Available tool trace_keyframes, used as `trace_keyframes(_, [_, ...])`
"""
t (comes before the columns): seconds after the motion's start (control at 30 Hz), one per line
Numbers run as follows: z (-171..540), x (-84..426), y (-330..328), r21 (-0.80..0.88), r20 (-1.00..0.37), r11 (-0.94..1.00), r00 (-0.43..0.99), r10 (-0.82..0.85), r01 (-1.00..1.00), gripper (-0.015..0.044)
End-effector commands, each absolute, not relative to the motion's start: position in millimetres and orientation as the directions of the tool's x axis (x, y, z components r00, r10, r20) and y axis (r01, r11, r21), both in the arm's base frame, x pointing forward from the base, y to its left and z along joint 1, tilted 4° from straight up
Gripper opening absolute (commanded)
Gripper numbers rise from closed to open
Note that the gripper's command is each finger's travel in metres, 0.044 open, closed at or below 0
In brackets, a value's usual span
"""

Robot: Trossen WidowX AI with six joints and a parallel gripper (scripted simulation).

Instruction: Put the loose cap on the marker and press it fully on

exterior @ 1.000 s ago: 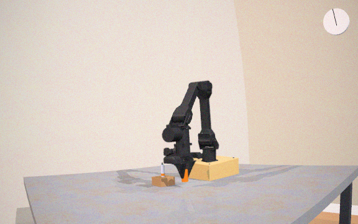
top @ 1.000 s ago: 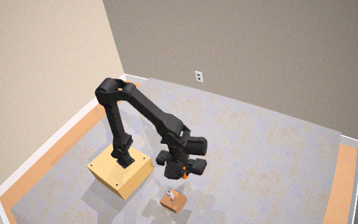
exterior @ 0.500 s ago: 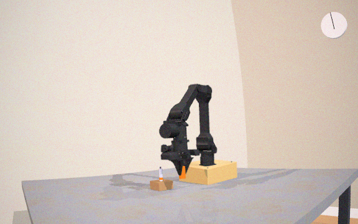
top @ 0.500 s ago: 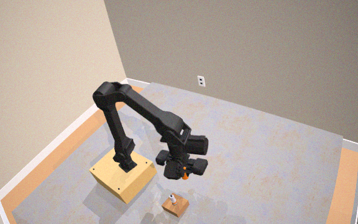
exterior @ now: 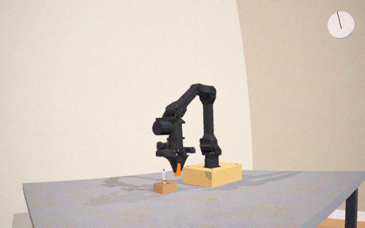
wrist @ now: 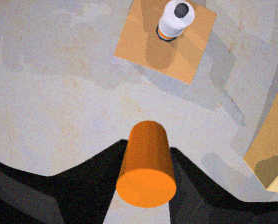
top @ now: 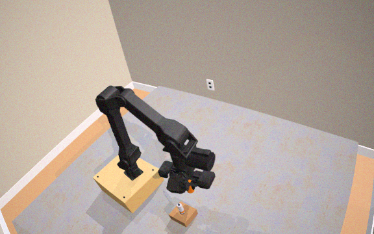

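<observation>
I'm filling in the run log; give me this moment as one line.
phase: carry | tool: shut on cap | cap: lifted off table | marker: upright in holder block, uncapped | cap not yet over marker

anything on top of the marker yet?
No. The marker stands bare in the holder block, dark tip showing. The orange cap is clamped in the gripper, off the table. The marker's base inside the block is hidden.
</observation>
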State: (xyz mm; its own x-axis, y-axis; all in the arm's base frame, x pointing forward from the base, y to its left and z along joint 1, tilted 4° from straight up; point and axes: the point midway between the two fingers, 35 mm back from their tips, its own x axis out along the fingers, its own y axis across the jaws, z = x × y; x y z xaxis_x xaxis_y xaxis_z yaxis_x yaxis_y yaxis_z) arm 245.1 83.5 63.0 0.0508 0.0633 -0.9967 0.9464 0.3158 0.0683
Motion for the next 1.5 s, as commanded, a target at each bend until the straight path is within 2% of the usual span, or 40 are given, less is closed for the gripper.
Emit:
trace_keyframes(0.0, [70.3,250.9,73.0,0.075,-0.996,0.319,0.056,0.068,0.945,0.0000])
trace_keyframes(0.9, [102.6,265.4,1.8,0.076,-0.996,0.319,0.058,0.065,0.945,0.0000])
trace_keyframes(1.47, [88.5,267.1,1.4,0.076,-0.996,0.319,0.059,0.065,0.945,0.0000])
